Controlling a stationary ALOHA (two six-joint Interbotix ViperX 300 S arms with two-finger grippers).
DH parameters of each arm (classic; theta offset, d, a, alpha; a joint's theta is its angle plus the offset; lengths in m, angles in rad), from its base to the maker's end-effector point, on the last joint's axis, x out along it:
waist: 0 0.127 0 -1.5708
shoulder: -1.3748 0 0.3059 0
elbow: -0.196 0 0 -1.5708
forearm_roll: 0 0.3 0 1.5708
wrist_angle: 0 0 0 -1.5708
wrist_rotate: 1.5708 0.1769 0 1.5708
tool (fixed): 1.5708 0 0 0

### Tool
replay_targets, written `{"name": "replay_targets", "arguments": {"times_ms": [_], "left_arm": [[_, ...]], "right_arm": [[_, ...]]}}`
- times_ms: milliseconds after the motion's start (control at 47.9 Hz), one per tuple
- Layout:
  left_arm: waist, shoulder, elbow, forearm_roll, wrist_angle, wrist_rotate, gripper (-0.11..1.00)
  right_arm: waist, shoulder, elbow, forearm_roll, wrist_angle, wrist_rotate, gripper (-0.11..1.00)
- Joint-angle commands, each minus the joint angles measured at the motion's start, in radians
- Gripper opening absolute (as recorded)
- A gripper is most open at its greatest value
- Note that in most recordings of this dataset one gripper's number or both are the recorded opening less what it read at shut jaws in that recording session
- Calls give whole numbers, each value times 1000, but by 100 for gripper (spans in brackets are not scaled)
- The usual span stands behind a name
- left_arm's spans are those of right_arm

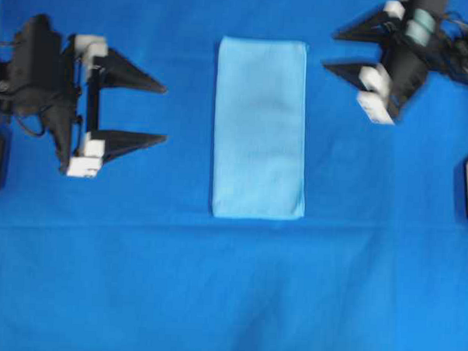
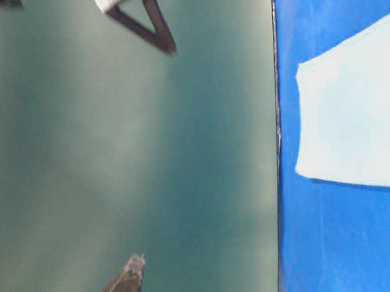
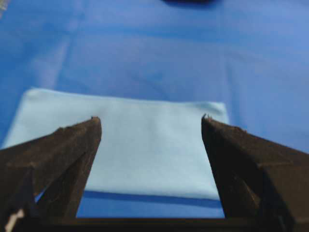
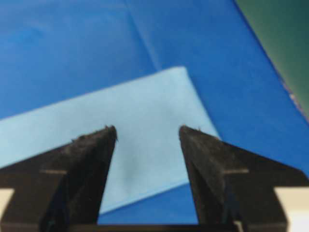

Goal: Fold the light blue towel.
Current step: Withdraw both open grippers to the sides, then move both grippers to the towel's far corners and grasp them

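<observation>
The light blue towel [image 1: 260, 128] is lying folded at frame centre; left gripper [image 1: 164, 112] and right gripper [image 1: 331, 50] are standing released, empty. A careless regrasp risks undoing the fold.

Both arms are matte black with loose black cables trailing behind. Each hand, the left hand [image 1: 165, 113] and the right hand [image 1: 330, 50], carries two black triangular open-frame fingers [image 1: 130, 72] on white blocky mounts [image 1: 90, 46]; the fingertips look rough.

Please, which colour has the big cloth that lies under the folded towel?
Deep royal blue, plain. The big cloth shows best in the overhead view, around the light blue towel.
</observation>
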Motion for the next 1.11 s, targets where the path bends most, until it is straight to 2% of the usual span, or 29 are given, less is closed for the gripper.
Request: {"name": "replay_targets", "arguments": {"times_ms": [0, 146, 480, 584, 751, 1085], "left_arm": [[26, -25, 21, 0, -41, 2, 80], [48, -18, 52, 0, -83, 2, 80], [60, 32, 25, 0, -92, 2, 79], [84, 78, -2, 0, -100, 2, 79], [150, 227, -75, 0, -107, 9, 79], [301, 557, -224, 0, -176, 11, 80]], "right_arm": [[14, -75, 40, 20, -31, 2, 59], [15, -121, 104, 49, -71, 2, 59], [15, -71, 87, 52, -95, 5, 59], [-3, -14, 61, 54, -107, 3, 59], [-75, 123, -2, 46, -95, -9, 59], [-196, 420, -175, -28, -12, -14, 59]]}}
